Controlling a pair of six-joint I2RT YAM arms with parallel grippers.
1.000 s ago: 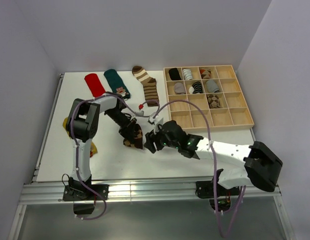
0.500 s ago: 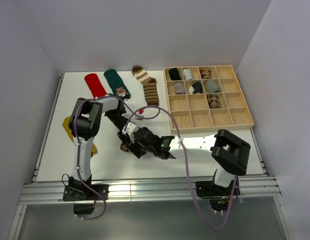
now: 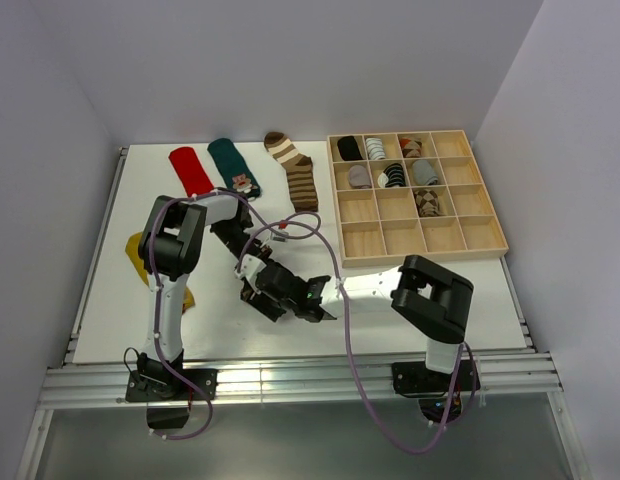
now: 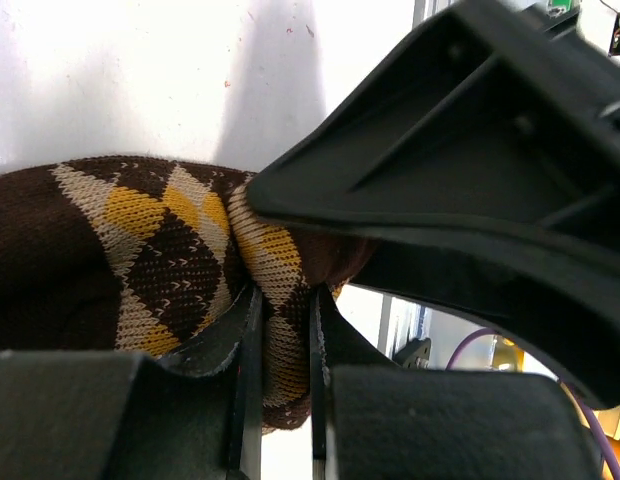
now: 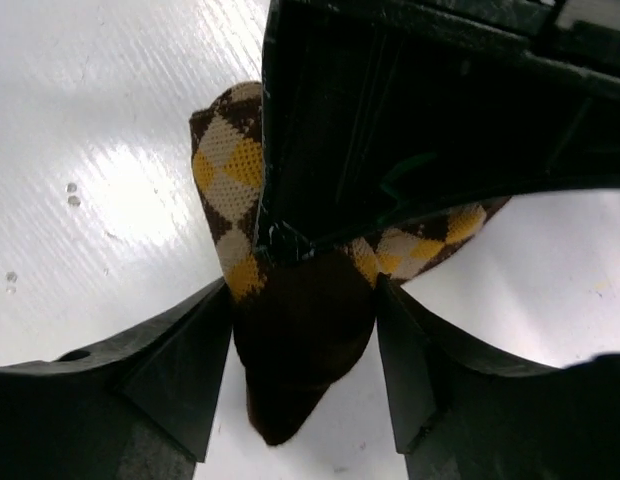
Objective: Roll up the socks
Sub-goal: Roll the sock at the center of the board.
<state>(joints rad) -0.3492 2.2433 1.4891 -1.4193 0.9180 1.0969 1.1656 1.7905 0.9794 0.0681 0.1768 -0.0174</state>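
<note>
The brown argyle sock (image 4: 140, 250) lies folded on the white table. My left gripper (image 4: 285, 400) is shut on a fold of it. My right gripper (image 5: 303, 340) has its fingers open on both sides of the sock's (image 5: 225, 150) dark toe end. In the top view both grippers meet at mid-left, left gripper (image 3: 253, 275) and right gripper (image 3: 273, 298), and hide most of the sock. The red sock (image 3: 189, 168), teal sock (image 3: 233, 165) and striped sock (image 3: 295, 172) lie flat at the back. The mustard sock (image 3: 138, 250) lies partly behind the left arm.
A wooden compartment tray (image 3: 455, 235) stands at the back right, with rolled socks in several upper cells. The right arm stretches leftward low across the table's front. A cable loops over the table between the arms.
The right arm has swung left and its gripper has moved onto the argyle sock. The left gripper has stayed on the sock.
</note>
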